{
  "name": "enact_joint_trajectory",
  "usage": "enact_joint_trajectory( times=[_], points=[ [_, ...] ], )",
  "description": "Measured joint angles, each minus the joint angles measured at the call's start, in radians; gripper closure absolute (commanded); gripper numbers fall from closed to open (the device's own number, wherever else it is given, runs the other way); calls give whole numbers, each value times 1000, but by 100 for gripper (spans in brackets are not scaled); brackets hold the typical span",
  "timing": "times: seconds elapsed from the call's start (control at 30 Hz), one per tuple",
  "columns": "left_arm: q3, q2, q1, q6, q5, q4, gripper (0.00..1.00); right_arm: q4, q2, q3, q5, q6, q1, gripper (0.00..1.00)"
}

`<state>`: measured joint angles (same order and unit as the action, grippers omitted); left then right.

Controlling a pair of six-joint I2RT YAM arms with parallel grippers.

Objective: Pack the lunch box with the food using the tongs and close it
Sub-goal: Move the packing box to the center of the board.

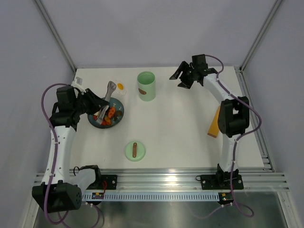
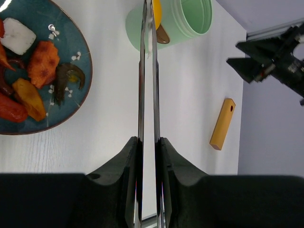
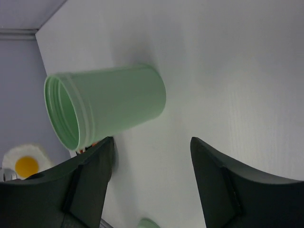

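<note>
Our left pincer (image 2: 148,142) is clamped on the tongs (image 2: 148,71), with the food (image 2: 42,64) on the plate (image 2: 76,47) ahead and left of it. The box (image 1: 147,86) stands lidless between our pincers, its lid (image 1: 135,150) lying apart. Our right pincer (image 3: 152,156) hangs with jaws apart, empty, the box just ahead.

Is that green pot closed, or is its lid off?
Off. The lunch box stands upright with its mouth open, and its lid lies flat on the table, well apart from it.
</note>
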<state>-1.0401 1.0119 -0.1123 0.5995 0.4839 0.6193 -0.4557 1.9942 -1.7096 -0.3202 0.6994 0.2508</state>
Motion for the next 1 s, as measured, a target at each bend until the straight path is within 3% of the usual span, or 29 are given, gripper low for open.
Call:
enact_joint_trajectory(
  times=[0.23,0.5,1.0],
  points=[
    [-79,29,5,-16,64,6,100,-6,326,-325,-53,103,-27,42],
    [-143,40,11,-19,123,7,100,-37,621,-675,-146,179,-2,37],
    [-217,101,76,27,164,-39,100,80,649,-578,-251,275,145,37]
  ],
)
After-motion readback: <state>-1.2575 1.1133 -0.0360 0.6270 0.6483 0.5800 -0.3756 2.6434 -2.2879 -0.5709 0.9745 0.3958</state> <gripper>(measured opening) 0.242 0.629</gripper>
